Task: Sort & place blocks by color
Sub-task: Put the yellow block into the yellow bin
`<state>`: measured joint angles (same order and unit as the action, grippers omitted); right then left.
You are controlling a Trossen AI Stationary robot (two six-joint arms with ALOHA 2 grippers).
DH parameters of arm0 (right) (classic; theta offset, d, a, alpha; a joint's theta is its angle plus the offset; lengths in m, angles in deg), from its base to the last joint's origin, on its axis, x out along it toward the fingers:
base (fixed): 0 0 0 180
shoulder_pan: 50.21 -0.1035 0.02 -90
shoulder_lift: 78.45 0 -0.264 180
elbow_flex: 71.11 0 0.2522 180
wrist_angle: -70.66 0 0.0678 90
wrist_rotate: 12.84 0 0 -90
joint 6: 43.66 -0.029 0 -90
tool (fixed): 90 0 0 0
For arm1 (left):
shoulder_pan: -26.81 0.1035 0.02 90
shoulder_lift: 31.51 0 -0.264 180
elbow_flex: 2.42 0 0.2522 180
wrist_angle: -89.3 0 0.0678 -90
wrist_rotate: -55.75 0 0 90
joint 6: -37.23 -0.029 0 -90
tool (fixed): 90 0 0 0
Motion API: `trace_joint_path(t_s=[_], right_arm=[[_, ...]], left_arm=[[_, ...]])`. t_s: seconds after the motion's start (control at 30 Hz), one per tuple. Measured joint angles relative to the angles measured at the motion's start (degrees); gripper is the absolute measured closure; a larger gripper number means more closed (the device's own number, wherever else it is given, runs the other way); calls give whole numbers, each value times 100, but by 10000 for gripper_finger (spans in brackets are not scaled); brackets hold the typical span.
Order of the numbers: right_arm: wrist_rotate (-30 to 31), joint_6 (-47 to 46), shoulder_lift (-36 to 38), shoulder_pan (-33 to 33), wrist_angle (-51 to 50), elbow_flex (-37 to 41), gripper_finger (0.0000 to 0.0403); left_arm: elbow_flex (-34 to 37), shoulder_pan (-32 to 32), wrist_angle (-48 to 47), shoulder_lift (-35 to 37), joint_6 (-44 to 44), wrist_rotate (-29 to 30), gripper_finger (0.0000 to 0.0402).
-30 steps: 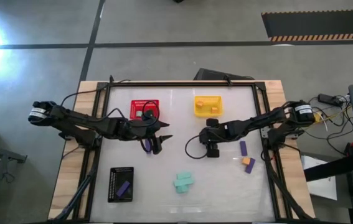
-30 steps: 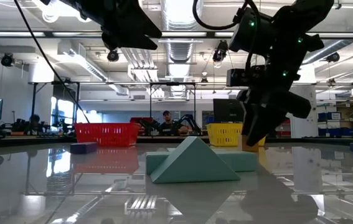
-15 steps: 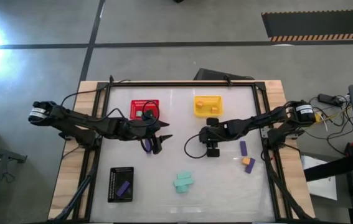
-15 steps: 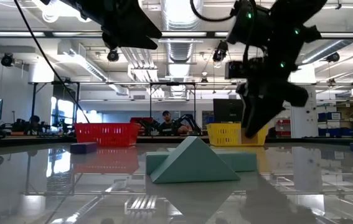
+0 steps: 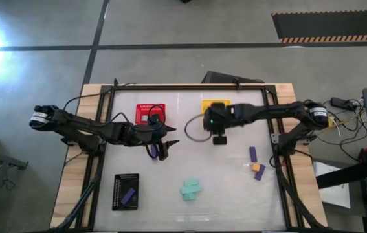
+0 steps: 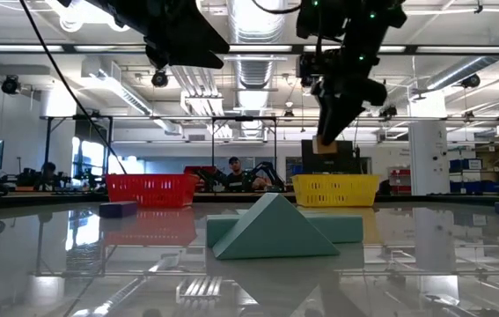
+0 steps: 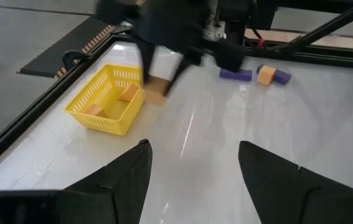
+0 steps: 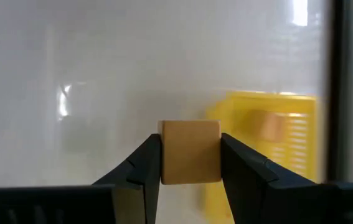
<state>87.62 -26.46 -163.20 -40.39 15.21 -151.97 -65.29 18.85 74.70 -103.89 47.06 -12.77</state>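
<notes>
- Carrying an orange block, pinched in the right end effector, toward the yellow basket at 12 o'clock.
- Next: centring above, then releasing.
- Waiting mid-counter: left end effector, spread.

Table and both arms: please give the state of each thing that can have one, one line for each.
Right gripper: shut on an orange block, raised beside the yellow basket.
Left gripper: open, empty.
Yellow basket: holds orange blocks.
Black basket: holds a purple block.
Red basket: contents unclear.
Teal blocks: on the table, touching.
</notes>
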Motion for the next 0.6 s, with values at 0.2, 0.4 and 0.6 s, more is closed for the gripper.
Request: trace_joint_path(t_s=[0.2,0.4,0.6], right_arm=[[-241,739,2,1101,84,36,282],[-879,975,-37,2169,726,502,282],[-1244,984,-200,2553,1463,899,281]], left_arm=[[0,0,1,0,-3,0,178],[0,0,58,0,-1,2,178],[0,0,54,0,32,2,178]])
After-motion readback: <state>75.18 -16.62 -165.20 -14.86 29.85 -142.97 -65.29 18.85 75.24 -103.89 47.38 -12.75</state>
